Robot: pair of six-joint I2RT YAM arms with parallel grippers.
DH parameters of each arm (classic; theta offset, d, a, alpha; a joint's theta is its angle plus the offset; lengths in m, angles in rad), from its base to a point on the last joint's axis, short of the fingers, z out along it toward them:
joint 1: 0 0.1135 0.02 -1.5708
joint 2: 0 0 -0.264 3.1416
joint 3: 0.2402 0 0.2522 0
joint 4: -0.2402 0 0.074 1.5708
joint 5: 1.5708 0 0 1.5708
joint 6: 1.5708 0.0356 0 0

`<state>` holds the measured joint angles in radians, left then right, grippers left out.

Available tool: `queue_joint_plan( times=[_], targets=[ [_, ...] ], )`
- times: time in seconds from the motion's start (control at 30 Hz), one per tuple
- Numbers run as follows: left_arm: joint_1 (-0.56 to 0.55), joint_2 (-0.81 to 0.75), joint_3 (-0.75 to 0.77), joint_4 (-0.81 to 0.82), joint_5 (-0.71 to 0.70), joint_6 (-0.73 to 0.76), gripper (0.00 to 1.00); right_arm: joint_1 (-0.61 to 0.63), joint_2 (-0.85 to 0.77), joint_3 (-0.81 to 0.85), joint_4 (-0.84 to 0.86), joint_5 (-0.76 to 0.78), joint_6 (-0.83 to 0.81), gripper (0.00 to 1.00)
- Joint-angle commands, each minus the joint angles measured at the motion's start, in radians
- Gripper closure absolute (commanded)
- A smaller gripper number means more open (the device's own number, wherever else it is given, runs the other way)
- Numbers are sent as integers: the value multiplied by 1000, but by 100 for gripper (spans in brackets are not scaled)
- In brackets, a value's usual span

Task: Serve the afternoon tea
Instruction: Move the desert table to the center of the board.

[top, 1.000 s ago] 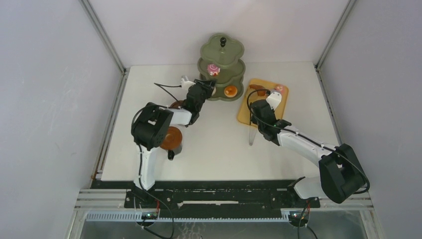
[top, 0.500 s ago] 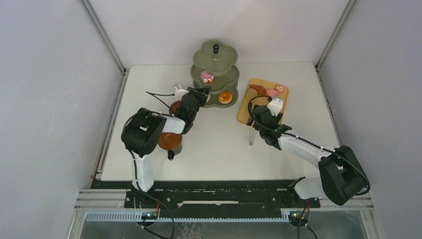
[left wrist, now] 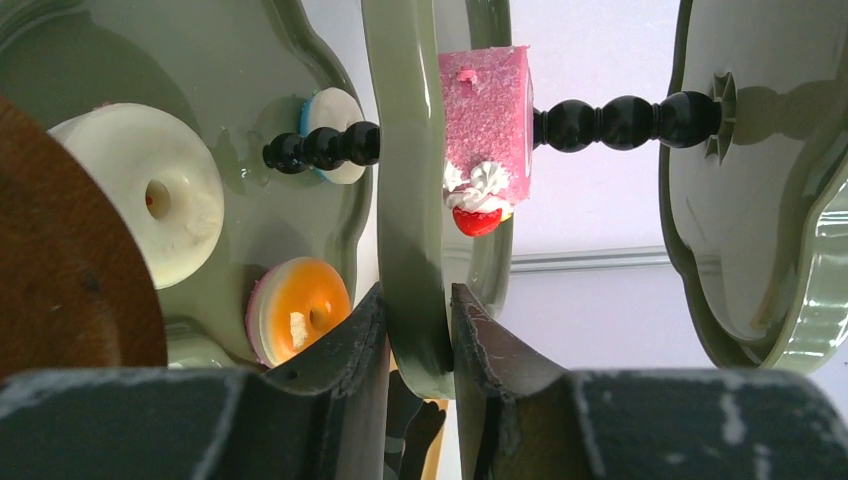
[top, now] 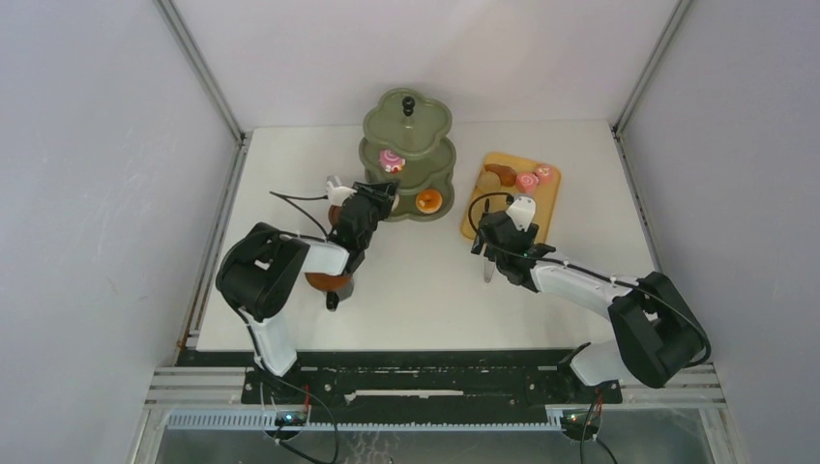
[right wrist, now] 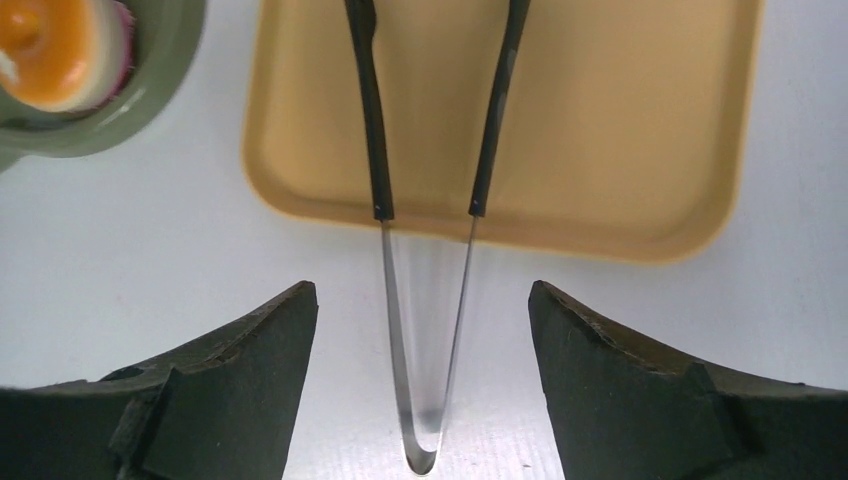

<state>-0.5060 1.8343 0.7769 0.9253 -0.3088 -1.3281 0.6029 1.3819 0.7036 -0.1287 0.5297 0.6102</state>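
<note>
Top external view: white table, grey walls. Nearest, one brown-lidded pot sits under the left arm. Next, the right gripper gapes wide over one pair of black tongs overlapping one orange-yellow tray with four pastries. Farthest, the left gripper clamps the olive-green three-tier scalloped stand by a rim; one pink cake and at least two donuts aboard.

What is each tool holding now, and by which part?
Left tool pinches the olive-green three-tier scalloped stand by a tier's rim; right tool holds nothing.
</note>
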Motion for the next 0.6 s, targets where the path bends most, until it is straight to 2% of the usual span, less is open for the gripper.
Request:
queue_joint_plan(
  times=[0.0, 0.17, 0.47, 0.57],
  targets=[
    [-12, -65, -34, 47, -21, 35, 74, 2, 50, 56, -72, 8, 43, 15],
    [-21, -68, -39, 47, -22, 34, 71, 6, 139, 135, -170, 38, 77, 16],
    [-25, -53, -35, 47, -11, 30, 63, 3, 212, 174, -180, 53, 82, 28],
    [-26, -53, -34, 47, -7, 35, 58, 4, 223, 174, -178, 54, 87, 35]
  ],
)
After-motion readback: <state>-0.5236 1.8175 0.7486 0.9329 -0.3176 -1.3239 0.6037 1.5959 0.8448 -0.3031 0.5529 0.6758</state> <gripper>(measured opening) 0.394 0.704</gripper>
